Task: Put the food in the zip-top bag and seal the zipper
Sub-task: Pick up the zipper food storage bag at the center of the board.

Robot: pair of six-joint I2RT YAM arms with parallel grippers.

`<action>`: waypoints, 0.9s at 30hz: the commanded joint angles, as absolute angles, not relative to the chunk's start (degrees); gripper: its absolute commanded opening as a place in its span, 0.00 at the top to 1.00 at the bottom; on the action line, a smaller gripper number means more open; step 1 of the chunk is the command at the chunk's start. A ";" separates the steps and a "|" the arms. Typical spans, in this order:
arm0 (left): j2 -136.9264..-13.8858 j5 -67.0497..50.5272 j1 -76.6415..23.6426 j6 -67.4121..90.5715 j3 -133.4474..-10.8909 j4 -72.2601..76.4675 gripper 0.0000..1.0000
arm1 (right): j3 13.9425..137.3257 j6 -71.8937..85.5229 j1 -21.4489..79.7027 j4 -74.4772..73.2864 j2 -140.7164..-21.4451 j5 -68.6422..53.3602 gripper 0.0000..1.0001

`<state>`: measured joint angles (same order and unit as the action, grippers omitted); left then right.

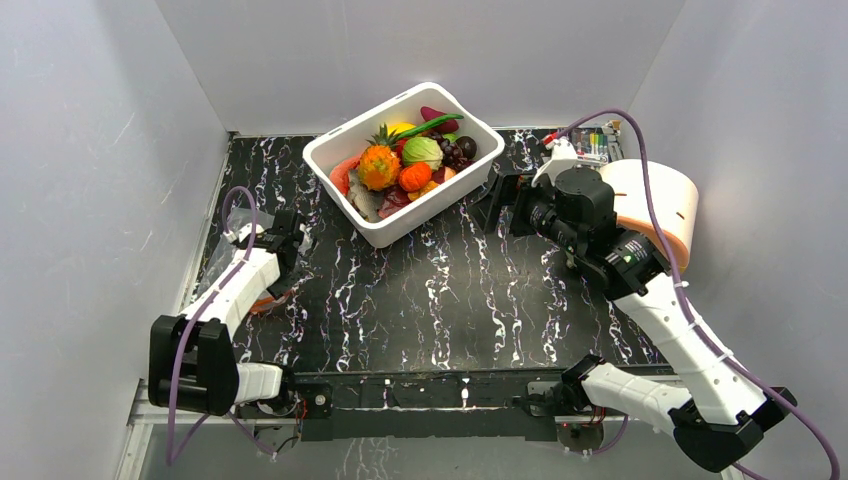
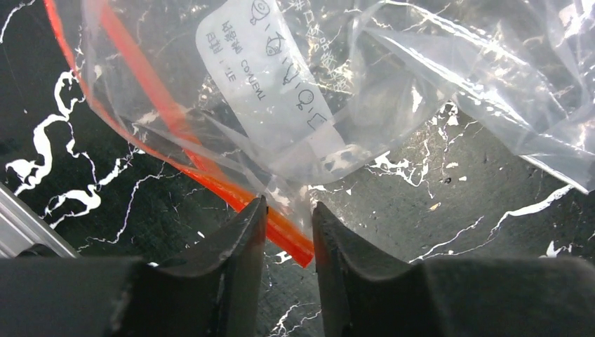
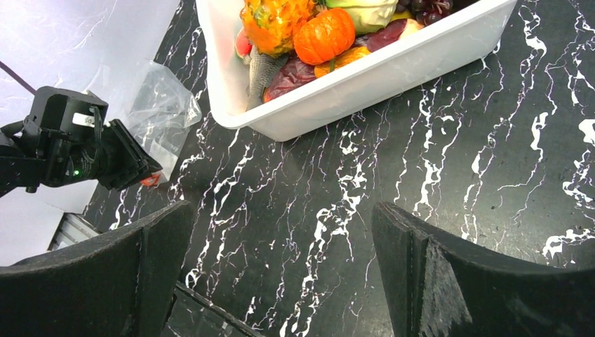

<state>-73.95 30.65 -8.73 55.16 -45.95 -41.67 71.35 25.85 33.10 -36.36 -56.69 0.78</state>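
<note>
Black marbled bench (image 1: 450, 290) carries the white tub (image 1: 340, 150), which holds all the food (image 1: 415, 160). The zip-top bag (image 2: 393, 91) lies empty at the bench's left edge. The left end effector (image 2: 289, 225) is nearly together astride the zipper (image 2: 210, 172) end; I cannot tell whether it pinches. The right end effector (image 3: 281, 210) gapes empty. The slick film could slip free if lifted.

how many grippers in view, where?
2. Left gripper at far left, jaws narrowly apart astride the zipper of the bag; right gripper wide open over the table near the tub.

Toy food (image 1: 412, 160) heaped in white tub (image 1: 398, 228), clear crinkled zip-top bag (image 2: 435, 77) lying flat, red-orange zipper (image 2: 281, 232) along edge
</note>
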 commanded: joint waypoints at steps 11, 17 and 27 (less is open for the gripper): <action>-64.54 31.47 -8.44 50.69 -47.78 -45.37 1.00 | 70.19 28.34 33.06 -35.47 -55.50 4.25 0.04; -56.22 25.58 -8.53 40.30 -50.92 -43.01 1.00 | 68.99 33.27 33.13 -34.23 -57.34 1.17 0.11; -43.76 2.06 -8.61 22.87 -56.41 -35.40 1.00 | 69.52 36.75 36.69 -28.89 -63.22 -5.61 0.25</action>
